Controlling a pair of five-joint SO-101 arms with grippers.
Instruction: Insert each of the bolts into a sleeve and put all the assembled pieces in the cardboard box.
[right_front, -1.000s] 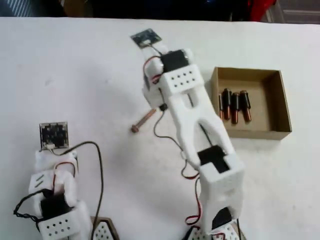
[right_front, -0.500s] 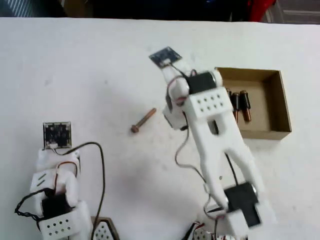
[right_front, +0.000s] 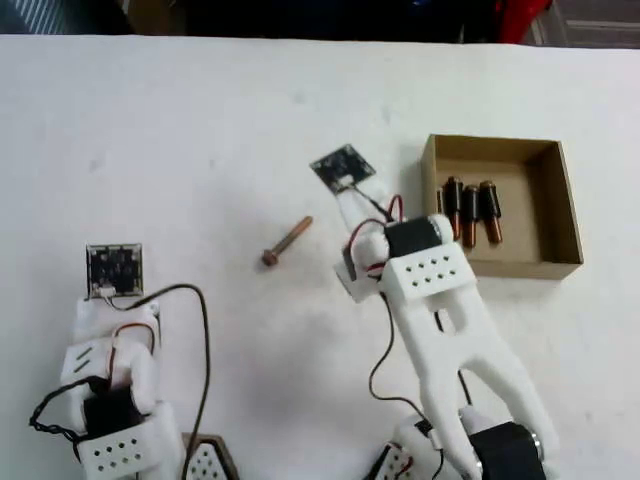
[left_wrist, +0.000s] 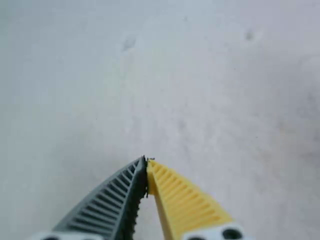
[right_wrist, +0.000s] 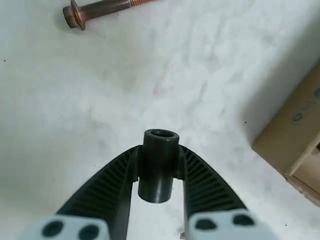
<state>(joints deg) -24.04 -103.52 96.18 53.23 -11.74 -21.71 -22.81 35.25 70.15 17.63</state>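
Clamping a black sleeve (right_wrist: 159, 170) between them, the right fingers (right_wrist: 122, 177) are closed on its sides, and the sleeve stands upright in the grip with its open bore facing up, held over the white table (right_front: 180, 130). A lone copper-coloured bolt (right_front: 287, 241) lies flat on the table, apart from the sleeve and well apart from the cardboard box (right_front: 500, 266); in the right wrist view it lies beyond the sleeve, head toward one side. The box sits on the table just beside the right arm (right_front: 430, 275), its brown corner near the held sleeve in the right wrist view. Inside it, four assembled pieces (right_front: 469, 212) lie side by side against one wall. The left fingers (left_wrist: 172, 192), one grey and one yellow, are pressed together with nothing between them, above bare table, while the left arm (right_front: 105, 385) sits folded at the table's near edge, well away from the bolt.
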